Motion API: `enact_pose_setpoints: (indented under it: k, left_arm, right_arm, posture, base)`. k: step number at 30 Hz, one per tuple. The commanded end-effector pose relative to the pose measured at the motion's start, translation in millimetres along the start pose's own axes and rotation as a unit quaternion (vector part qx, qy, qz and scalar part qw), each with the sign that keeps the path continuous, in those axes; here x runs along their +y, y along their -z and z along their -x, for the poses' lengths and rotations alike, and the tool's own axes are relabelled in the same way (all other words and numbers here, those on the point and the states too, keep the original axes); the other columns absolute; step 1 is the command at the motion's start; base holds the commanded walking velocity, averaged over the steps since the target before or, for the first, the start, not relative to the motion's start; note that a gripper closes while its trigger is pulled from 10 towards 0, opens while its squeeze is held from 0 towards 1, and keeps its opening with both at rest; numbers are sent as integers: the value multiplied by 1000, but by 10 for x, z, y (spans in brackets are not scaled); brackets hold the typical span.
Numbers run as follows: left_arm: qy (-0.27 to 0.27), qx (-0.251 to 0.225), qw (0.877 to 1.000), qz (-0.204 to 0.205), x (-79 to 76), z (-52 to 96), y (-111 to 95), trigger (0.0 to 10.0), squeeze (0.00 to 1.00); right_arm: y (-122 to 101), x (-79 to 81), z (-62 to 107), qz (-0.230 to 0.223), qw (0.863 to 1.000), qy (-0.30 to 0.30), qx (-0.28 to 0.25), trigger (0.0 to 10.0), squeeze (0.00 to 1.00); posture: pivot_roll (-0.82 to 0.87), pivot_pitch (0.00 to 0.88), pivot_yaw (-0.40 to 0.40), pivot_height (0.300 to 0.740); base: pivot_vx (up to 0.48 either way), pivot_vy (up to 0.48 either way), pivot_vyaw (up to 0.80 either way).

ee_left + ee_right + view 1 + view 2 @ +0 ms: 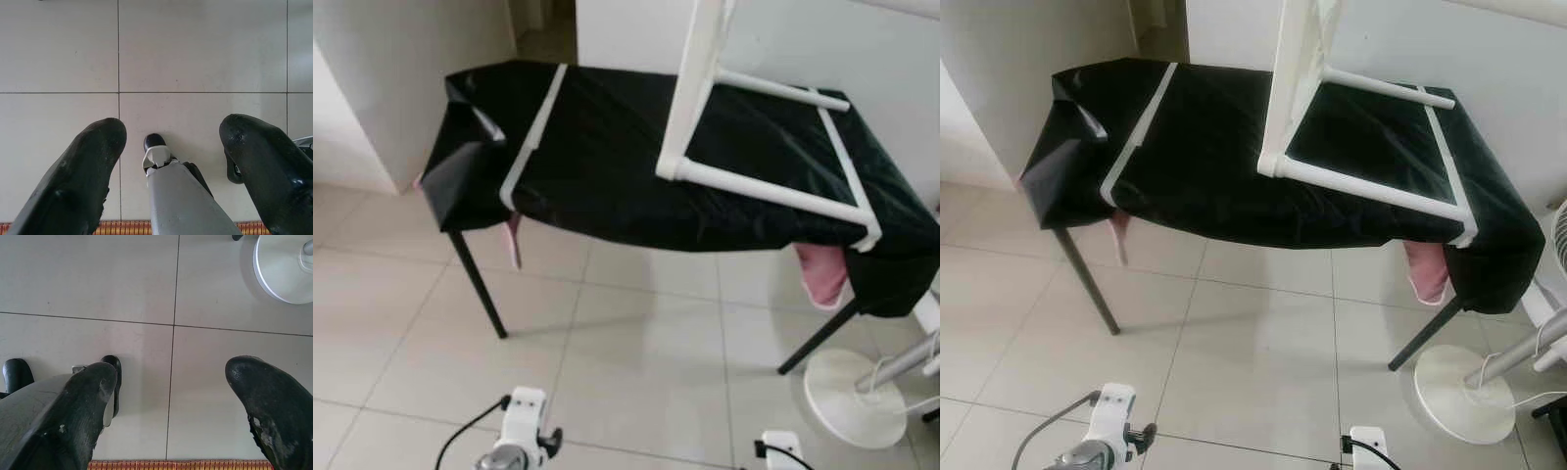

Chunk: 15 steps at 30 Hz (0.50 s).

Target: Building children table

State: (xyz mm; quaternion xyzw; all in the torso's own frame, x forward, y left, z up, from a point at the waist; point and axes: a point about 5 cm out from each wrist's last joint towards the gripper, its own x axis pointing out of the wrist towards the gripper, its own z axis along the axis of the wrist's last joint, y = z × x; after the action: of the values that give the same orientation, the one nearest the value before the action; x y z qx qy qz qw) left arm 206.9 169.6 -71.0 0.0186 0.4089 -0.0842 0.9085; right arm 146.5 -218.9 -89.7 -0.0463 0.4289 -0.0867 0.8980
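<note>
Both end effectors, left [168, 161] and right [171, 401], are hanging wide open and empty over the floor, well short of the frame [754, 147] lying on the counter [597, 157], so a clumsy reach is probably risking knocking it off.

A white fan base [854, 397] stands on tiled floor [636, 362].
</note>
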Motion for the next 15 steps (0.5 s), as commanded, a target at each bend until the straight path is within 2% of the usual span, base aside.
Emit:
enact_pose_setpoints:
  k: [1, 10, 13, 15]
  left_arm:
    - [16, 11, 1000, 2, -45, 10, 73, 10000, 0]
    - [21, 9, 1000, 6, -47, 9, 64, 10000, 0]
    - [24, 6, 1000, -2, -41, 10, 52, 10000, 0]
    - [36, 6, 999, -26, -60, 14, 63, 10000, 0]
  right_arm:
    - [73, -3, 19, -3, 1000, 1, 15, 10000, 0]
    - [58, -9, 15, 0, 1000, 1, 11, 10000, 0]
    - [44, -7, 12, 7, 1000, -4, 8, 10000, 0]
    - [53, 0, 15, 20, 1000, -11, 9, 10000, 0]
  posture:
    - [-22, 10, -29, 740]
    - [-18, 12, -30, 740]
    - [-17, 13, -30, 740]
    - [-14, 14, -32, 740]
  base:
    - [0, 0, 0]
    - [0, 0, 0]
    - [0, 0, 0]
    - [0, 0, 0]
